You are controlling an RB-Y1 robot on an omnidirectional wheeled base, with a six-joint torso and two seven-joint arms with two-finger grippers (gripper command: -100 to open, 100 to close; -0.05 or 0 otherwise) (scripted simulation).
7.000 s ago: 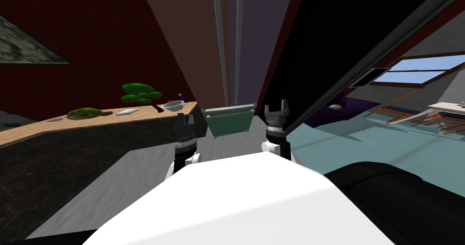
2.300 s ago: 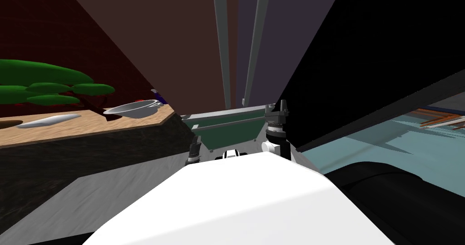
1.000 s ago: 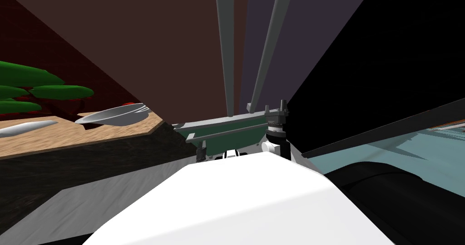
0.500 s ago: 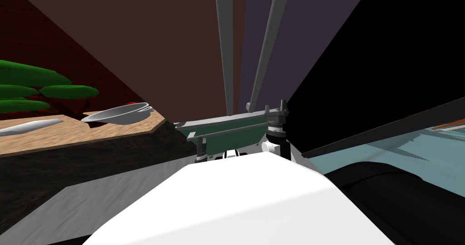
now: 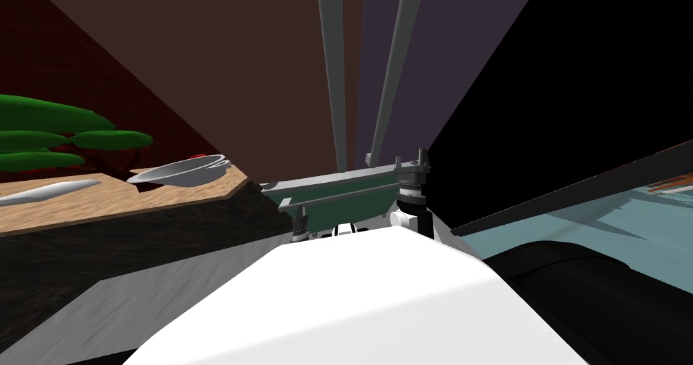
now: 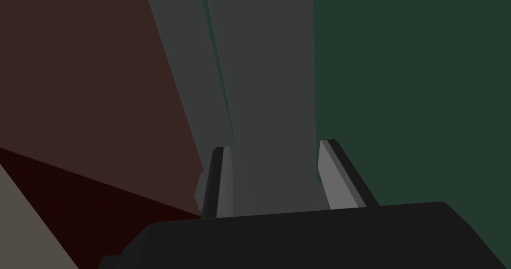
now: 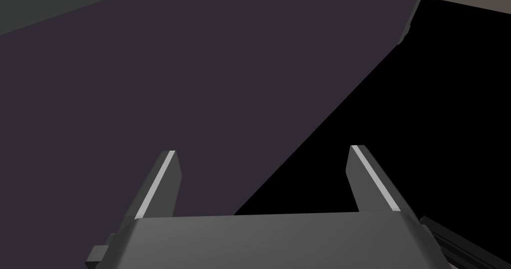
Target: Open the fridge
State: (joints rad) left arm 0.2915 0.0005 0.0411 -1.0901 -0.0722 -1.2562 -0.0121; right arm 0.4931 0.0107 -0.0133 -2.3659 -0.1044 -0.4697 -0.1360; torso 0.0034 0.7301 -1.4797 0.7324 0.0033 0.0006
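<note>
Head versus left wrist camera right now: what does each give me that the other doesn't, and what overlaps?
Head view adds the surroundings: the wooden counter with the shallow grey bowl and green leafy plant, the fridge's two tall grey vertical handles, and the right gripper, raised and open. Left wrist view adds the grip itself: the left gripper has its fingers pressed on either side of the grey bar handle. Both show that bar, the dark green drawer front and the brown fridge door.

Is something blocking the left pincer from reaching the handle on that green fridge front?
Nothing visible does. The left pincer has the long grey bar handle between its fingers, pressing its sides, in front of the flat dark green fridge panel.
</note>
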